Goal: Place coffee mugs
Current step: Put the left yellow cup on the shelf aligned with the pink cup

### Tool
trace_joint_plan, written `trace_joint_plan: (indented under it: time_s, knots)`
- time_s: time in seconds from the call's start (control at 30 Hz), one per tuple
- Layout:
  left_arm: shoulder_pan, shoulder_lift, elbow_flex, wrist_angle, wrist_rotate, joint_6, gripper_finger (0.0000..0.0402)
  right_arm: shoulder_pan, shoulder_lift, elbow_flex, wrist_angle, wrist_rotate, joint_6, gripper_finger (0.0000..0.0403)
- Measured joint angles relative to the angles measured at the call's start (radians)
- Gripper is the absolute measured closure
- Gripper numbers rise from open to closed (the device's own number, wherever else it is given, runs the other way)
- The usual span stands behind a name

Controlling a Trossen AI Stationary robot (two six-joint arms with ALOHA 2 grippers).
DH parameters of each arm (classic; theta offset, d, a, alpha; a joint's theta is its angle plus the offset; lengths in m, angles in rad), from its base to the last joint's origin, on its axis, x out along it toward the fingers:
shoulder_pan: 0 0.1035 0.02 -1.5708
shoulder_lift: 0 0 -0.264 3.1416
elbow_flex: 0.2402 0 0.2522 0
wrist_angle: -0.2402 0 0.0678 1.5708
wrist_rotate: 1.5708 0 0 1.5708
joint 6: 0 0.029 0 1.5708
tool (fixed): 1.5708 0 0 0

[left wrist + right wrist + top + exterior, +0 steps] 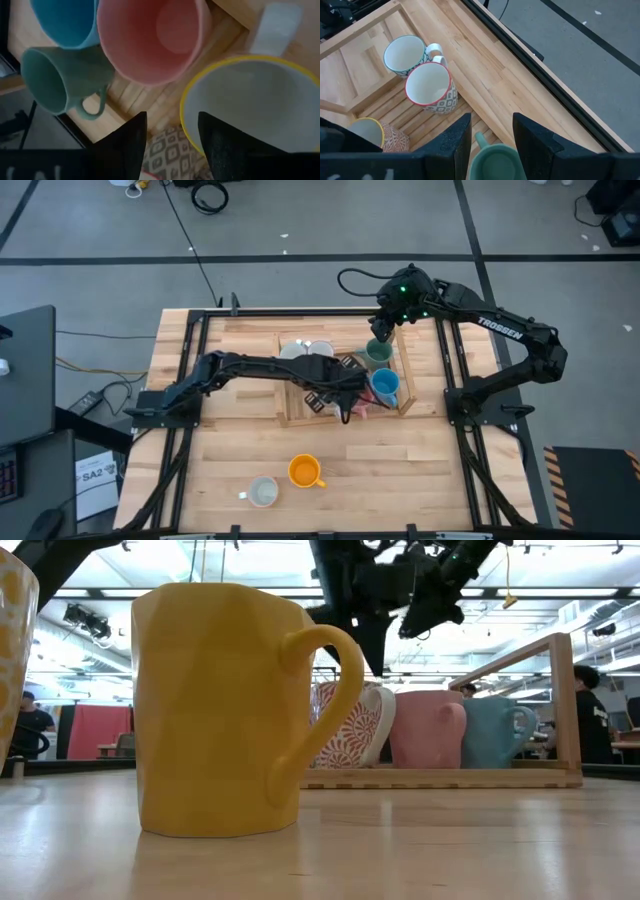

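The left tool (170, 137) is held with its jaws apart and empty above the wooden tray (405, 402), directly over a yellow-rimmed patterned mug (252, 107). A pink mug (150, 37), a blue mug (385, 386) and a dark green mug (57, 77) are seen close together in the tray. The left arm is stretched across the counter (420, 470) to the tray.

The right tool (491, 135) is positioned with its jaws parted well above the green mug's rim, gripping nothing. Two white-lined patterned mugs (429, 87) are set side by side in the tray. An orange mug (304, 471) and a whitish mug (262, 492) are placed outside it, near the counter's front edge.
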Motion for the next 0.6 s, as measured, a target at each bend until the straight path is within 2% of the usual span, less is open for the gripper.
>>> trace_joint_plan:
  time_s: [0.2, 0.6]
  knots:
    - [-0.003, -0.042, 0.001, 0.001, 0.005, -0.006, 0.0217, 0.0, 0.0, 0.0, -0.001, 0.0, 0.003, 0.0253]
    - [-0.02, -0.142, 0.0, -0.062, 0.008, -0.138, 0.0217, 0.0, 0.0, 0.0, -0.001, 0.0, 0.003, 0.0253]
